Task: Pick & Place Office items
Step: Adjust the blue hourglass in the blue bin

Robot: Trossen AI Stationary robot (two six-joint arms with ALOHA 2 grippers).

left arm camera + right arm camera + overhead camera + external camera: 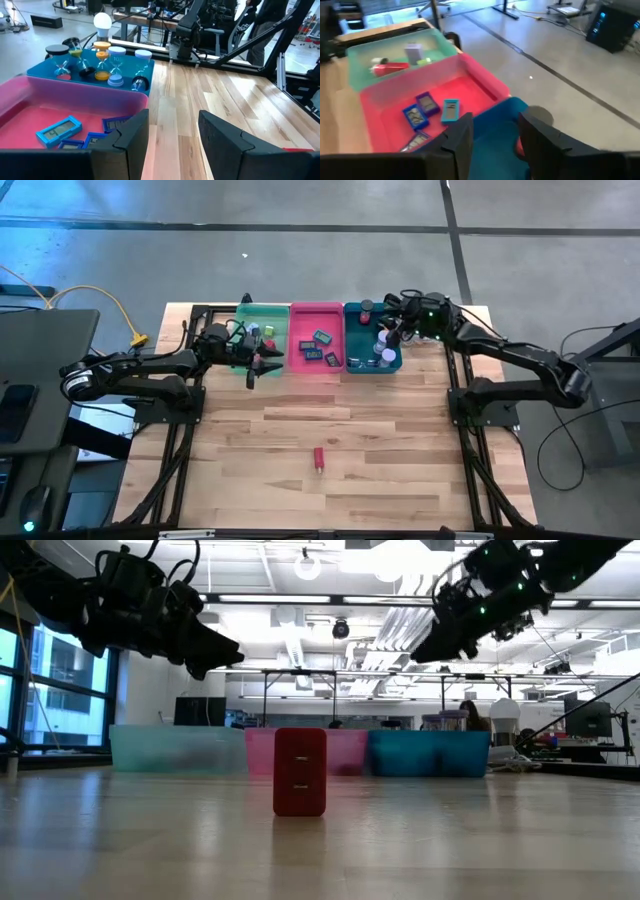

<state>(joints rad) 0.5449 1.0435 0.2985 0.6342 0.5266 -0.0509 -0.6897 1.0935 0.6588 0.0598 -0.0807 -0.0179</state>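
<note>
A red block (pixel 318 458) (pixel 299 771) stands alone on the wooden table, toward its near edge. My left gripper (pixel 262 368) (pixel 172 125) hovers open and level at the near rims of the green tray (pixel 262 315) and the pink tray (pixel 300 365), with only table showing between its fingers. My right gripper (pixel 388 332) (pixel 495 125) hangs open above the teal tray (pixel 352 340), tipped a little downward, with nothing between its fingers. Blue digital timers (pixel 59 131) (pixel 427 111) lie in the pink tray. Small hourglass-shaped pieces (pixel 102 62) stand in the teal tray.
The three trays stand side by side along the table's far edge. The green tray (pixel 365 75) holds a red piece (pixel 392 68) and a grey one (pixel 413 51). Bare wood stretches from the trays to the near edge. Dark arm frames run down both sides of the table.
</note>
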